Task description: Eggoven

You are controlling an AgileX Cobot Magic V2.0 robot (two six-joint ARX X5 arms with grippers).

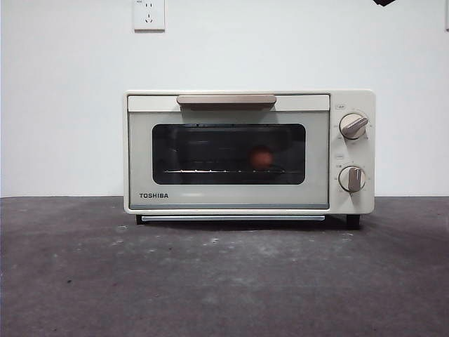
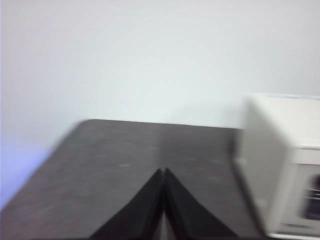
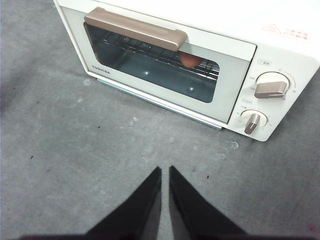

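Note:
The cream TOSHIBA toaster oven [image 1: 248,151] stands in the middle of the dark table with its door closed. Behind the dark glass, the reddish-brown egg [image 1: 261,158] rests on the wire rack, toward the right. From the right wrist, the oven [image 3: 235,55] and a sliver of the egg [image 3: 189,60] under the handle show. My right gripper [image 3: 165,170] hovers above the table in front of the oven, jaws shut, empty. My left gripper [image 2: 164,171] is off to the oven's [image 2: 280,165] left side, jaws shut, empty.
A white wall with a power socket [image 1: 149,14] runs behind the table. Two grey knobs [image 1: 353,126] sit on the oven's right panel. A black arm tip [image 1: 384,2] shows at the top right of the front view.

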